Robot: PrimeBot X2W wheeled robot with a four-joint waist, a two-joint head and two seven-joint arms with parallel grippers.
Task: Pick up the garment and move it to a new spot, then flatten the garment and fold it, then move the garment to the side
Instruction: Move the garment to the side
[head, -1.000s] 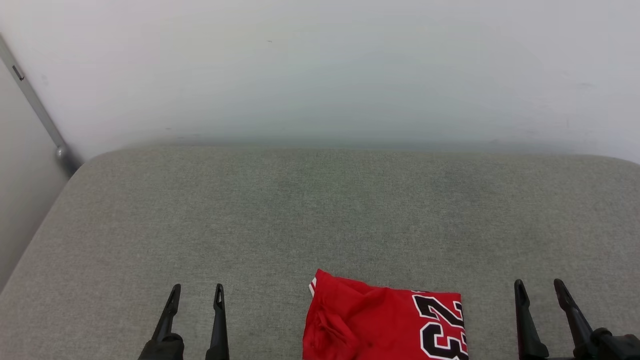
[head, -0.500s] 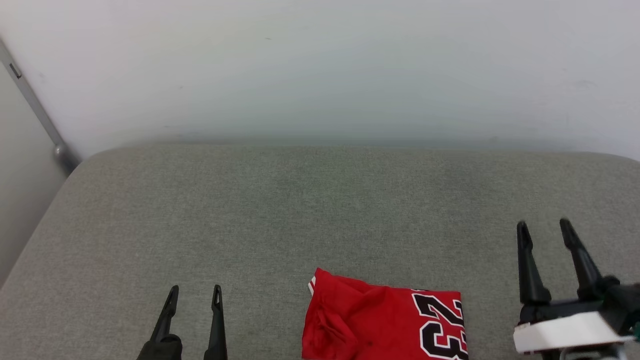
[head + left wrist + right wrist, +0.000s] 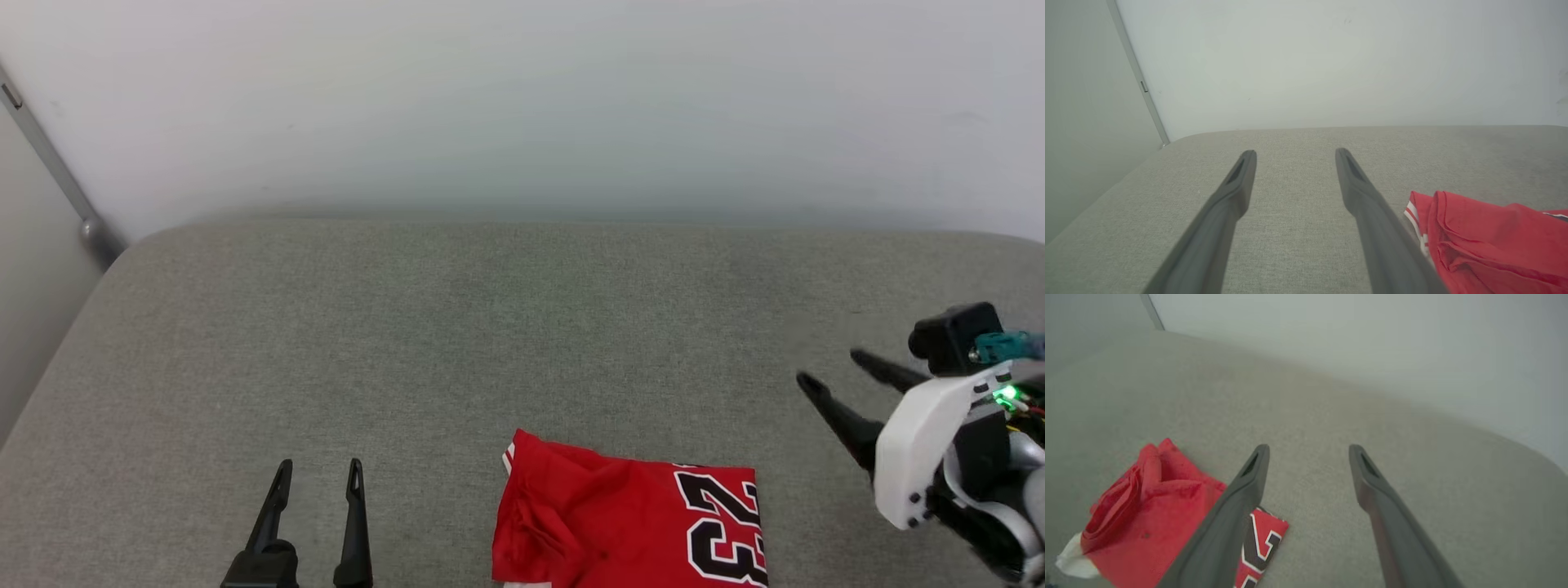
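The garment [image 3: 629,523] is a red shirt with a black-and-white number, lying folded at the near edge of the grey cushion [image 3: 490,343]. A red-and-white striped trim shows at its left corner. My left gripper [image 3: 318,475] stands open at the lower left, well left of the garment, nothing between its fingers. My right gripper [image 3: 831,367] is raised to the right of the garment, turned leftward, open and empty. In the left wrist view the garment [image 3: 1486,245] lies right of the open fingers. In the right wrist view the garment [image 3: 1155,514] lies below and left of the fingers.
A pale wall [image 3: 522,106] rises behind the cushion. A grey metal strip [image 3: 49,163] runs down the wall at the far left. The cushion's left edge [image 3: 57,351] drops off beside it.
My right arm has risen and swung its gripper to point left, staying open. The left gripper has kept still. The garment has not moved; the camera has tilted slightly.
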